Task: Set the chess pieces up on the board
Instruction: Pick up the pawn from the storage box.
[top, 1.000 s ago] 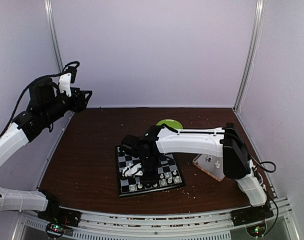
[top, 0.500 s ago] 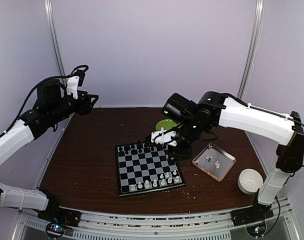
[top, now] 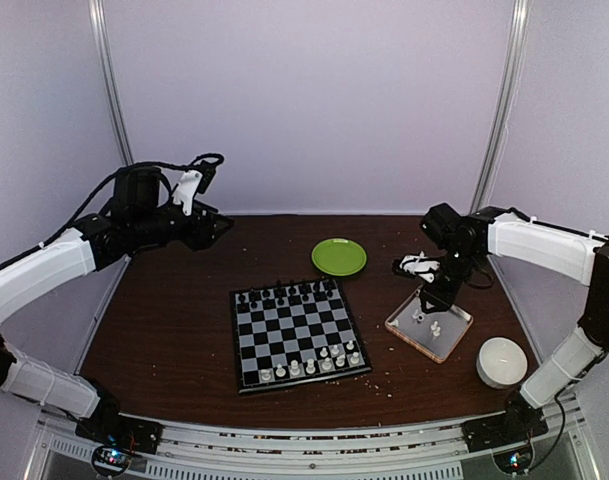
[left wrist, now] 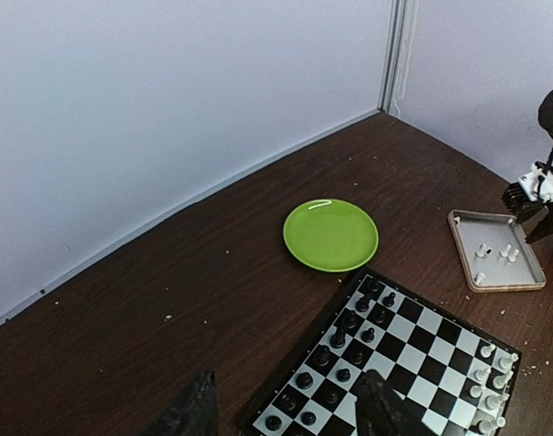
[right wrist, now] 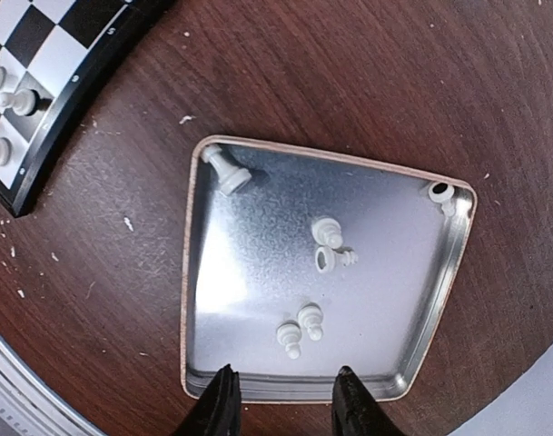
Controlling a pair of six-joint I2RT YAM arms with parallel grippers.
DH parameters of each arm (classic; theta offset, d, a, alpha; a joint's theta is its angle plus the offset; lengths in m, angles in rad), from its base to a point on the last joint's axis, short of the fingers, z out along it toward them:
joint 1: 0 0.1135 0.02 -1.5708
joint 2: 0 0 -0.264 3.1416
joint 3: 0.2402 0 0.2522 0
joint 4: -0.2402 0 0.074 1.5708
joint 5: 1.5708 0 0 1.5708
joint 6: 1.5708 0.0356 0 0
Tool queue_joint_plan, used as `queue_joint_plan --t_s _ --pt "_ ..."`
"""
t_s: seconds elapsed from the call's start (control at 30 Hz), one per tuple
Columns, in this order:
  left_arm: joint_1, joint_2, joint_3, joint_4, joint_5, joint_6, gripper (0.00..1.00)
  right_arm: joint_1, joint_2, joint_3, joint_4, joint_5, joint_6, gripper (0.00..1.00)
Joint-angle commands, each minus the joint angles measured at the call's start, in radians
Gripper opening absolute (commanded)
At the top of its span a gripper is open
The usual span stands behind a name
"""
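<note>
Tiny white plastic chessmen (right wrist: pixel 311 318) in a silvery square tray (right wrist: pixel 249 300) look light, slippery; my right gripper (right wrist: pixel 285 372), spread at six o'clock, should pinch necks.

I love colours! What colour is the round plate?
The plate is green, clearest in the left wrist view.
</note>
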Motion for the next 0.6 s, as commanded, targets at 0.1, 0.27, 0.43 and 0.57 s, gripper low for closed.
queue_joint_plan --t_s 0.1,0.27,0.43,0.57 --pt "-0.018 0.015 0.044 0.015 0.027 0.024 0.53 -0.095 0.093 0.044 0.093 0.014 0.041 0.32" --pt "-0.038 0.015 0.048 0.000 0.006 0.041 0.53 -0.107 0.179 0.084 0.070 -0.006 0.021 0.31" --pt "-0.047 0.020 0.051 -0.008 0.004 0.051 0.53 -0.104 0.221 0.068 0.058 -0.051 0.007 0.32" --pt "-0.048 0.031 0.061 -0.015 0.014 0.051 0.53 -0.103 0.240 0.057 0.067 -0.085 0.002 0.32"
